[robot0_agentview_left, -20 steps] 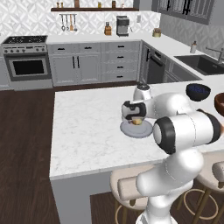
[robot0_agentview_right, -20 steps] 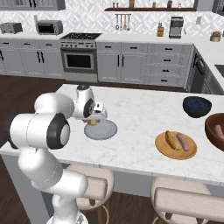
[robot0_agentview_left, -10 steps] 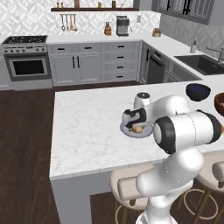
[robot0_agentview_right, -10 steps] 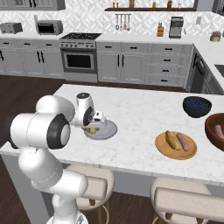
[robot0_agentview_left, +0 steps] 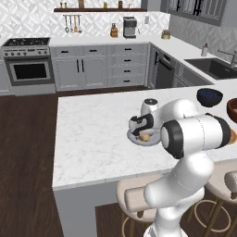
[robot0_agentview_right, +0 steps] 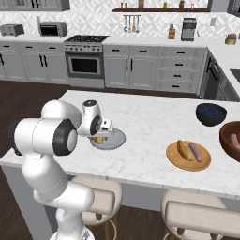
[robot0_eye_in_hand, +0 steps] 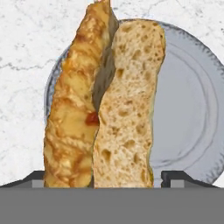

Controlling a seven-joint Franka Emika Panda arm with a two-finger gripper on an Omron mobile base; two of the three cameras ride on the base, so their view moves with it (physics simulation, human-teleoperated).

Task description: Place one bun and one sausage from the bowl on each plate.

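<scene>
My gripper (robot0_agentview_left: 140, 131) hangs low over the pale grey plate (robot0_agentview_left: 134, 138), near the counter's front. A split bun (robot0_eye_in_hand: 118, 109) stands between its fingertips (robot0_eye_in_hand: 177, 178), lower end down on the grey plate (robot0_eye_in_hand: 183, 109). The jaws are open, and the right fingertip stands clear of the crumb. From the right side, the bun (robot0_agentview_right: 99, 139) rests on the grey plate (robot0_agentview_right: 116, 139) under the gripper (robot0_agentview_right: 101, 134). The tan plate (robot0_agentview_right: 188, 161) carries a bun (robot0_agentview_right: 183, 150) and a sausage (robot0_agentview_right: 197, 152). The wooden bowl (robot0_agentview_right: 232, 140) at the right edge holds a sausage (robot0_agentview_right: 236, 139).
A dark blue bowl (robot0_agentview_right: 211, 114) stands behind the tan plate. Two stools (robot0_agentview_right: 98, 199) sit under the counter's front edge. The marble counter (robot0_agentview_left: 92, 139) stretches bare to the left of the grey plate. My own arm covers much of the counter's right side in the left base view.
The gripper has come down with the bun onto the grey plate, and its jaws have spread a little wider.
</scene>
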